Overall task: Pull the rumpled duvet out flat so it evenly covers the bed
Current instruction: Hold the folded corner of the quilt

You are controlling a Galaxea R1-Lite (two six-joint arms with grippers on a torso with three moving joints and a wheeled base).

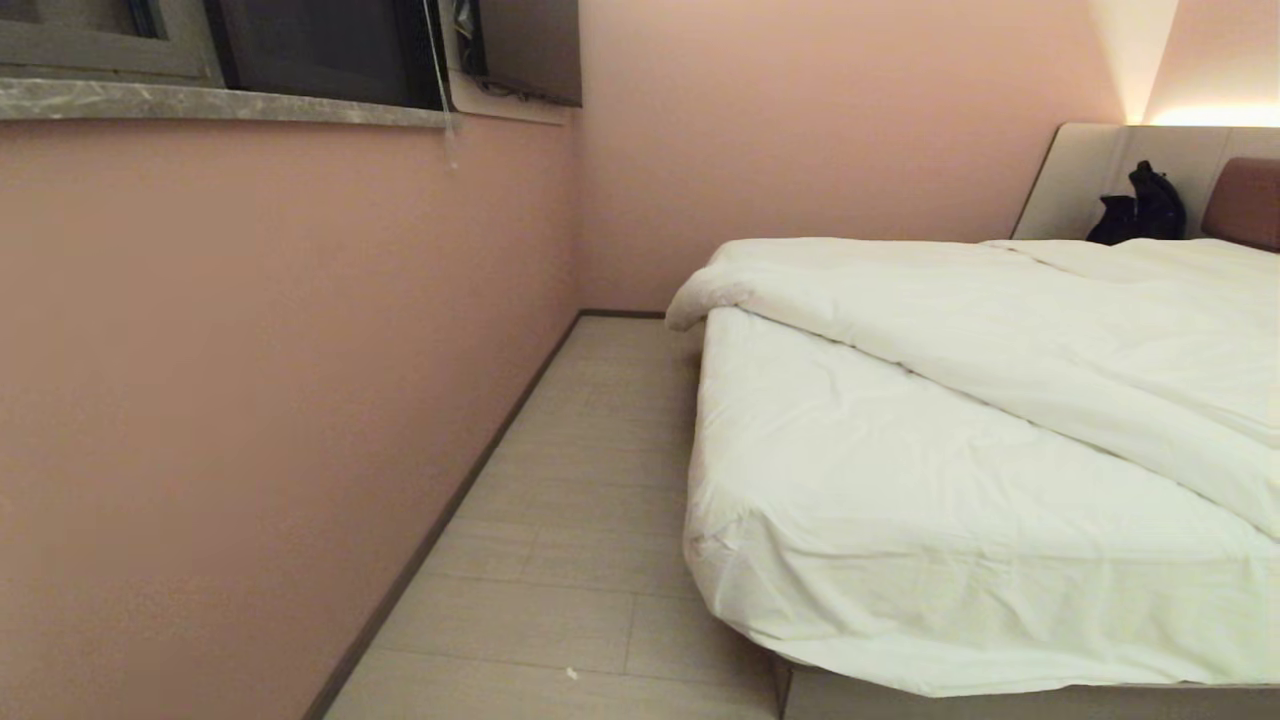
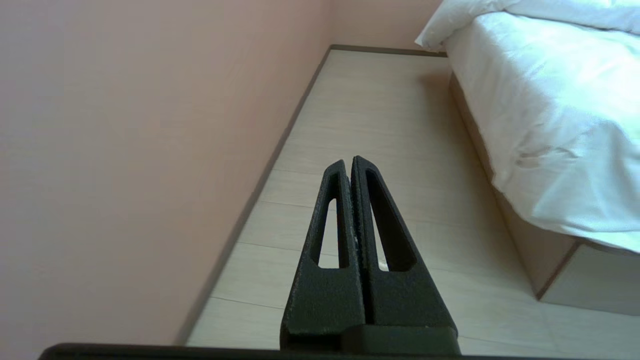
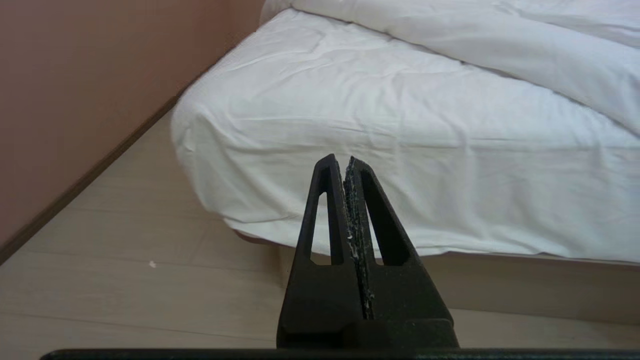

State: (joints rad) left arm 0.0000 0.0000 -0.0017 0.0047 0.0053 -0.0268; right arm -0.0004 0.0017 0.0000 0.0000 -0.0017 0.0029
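The bed (image 1: 900, 520) fills the right of the head view, its white-sheeted mattress bare at the foot end. The puffy white duvet (image 1: 1000, 320) lies bunched farther up, its folded edge running slantwise across the mattress and one corner hanging over the left side. The duvet (image 3: 475, 45) also shows in the right wrist view, and a corner of the duvet (image 2: 450, 20) in the left wrist view. My left gripper (image 2: 350, 161) is shut and empty over the floor beside the bed. My right gripper (image 3: 340, 159) is shut and empty, facing the mattress's foot corner. Neither arm shows in the head view.
A pink wall (image 1: 250, 400) runs along the left, leaving a strip of pale plank floor (image 1: 580, 520) between it and the bed. A dark window (image 1: 320, 50) sits above a stone sill. A black object (image 1: 1140, 205) rests by the headboard (image 1: 1240, 200).
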